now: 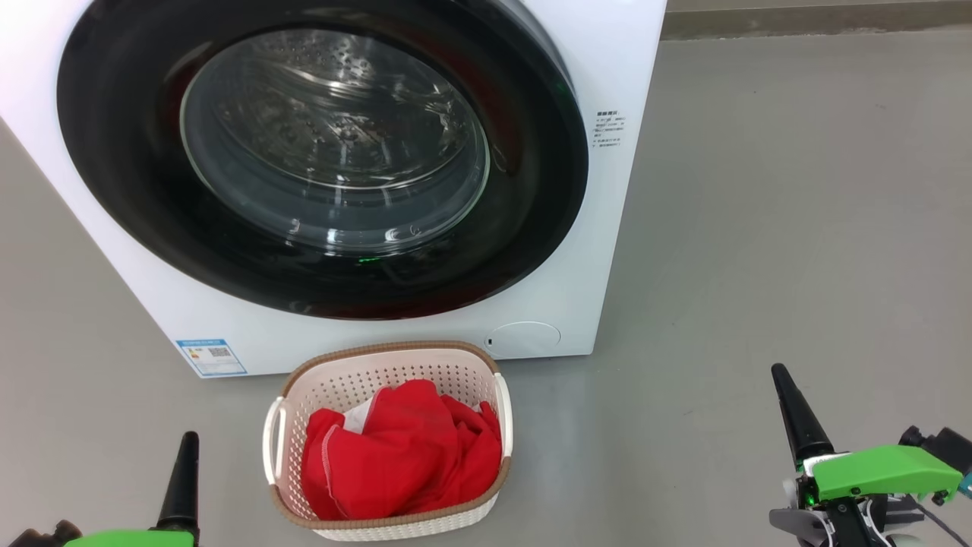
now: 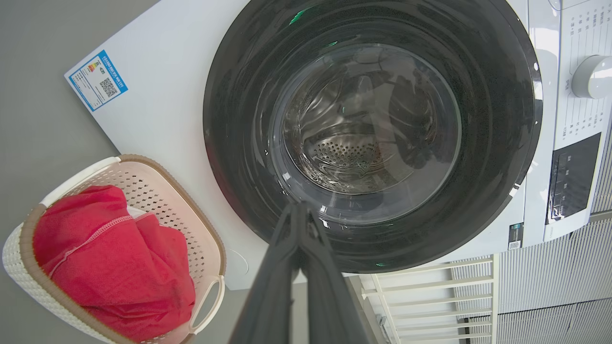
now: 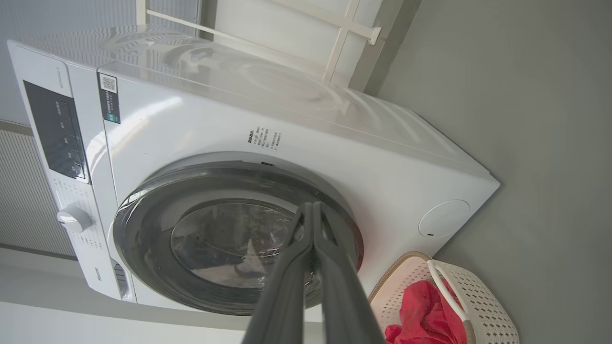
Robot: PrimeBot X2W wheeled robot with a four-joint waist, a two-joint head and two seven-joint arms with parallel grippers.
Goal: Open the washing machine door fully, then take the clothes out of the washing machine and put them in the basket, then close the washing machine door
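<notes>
Left gripper (image 2: 299, 210): fingers pressed together, holding nothing; low, just left of the basket (image 1: 395, 348).
Right gripper (image 3: 313, 208): pressed together, empty; well right of the basket.
Door (image 1: 114, 152): lies against the machine (image 1: 607, 228) front; cannot tell if latched.
Clothes (image 1: 402, 456): red heap in the basket, piled toward its near rim.
Basket: on the floor (image 1: 759, 228), just before the machine's lower front edge.
Risk 1: an unlatched door could spring ajar, leaving the task unfinished.
Risk 2: a careless arm sweep could clip a handle and tip the light basket, spilling the clothes.
</notes>
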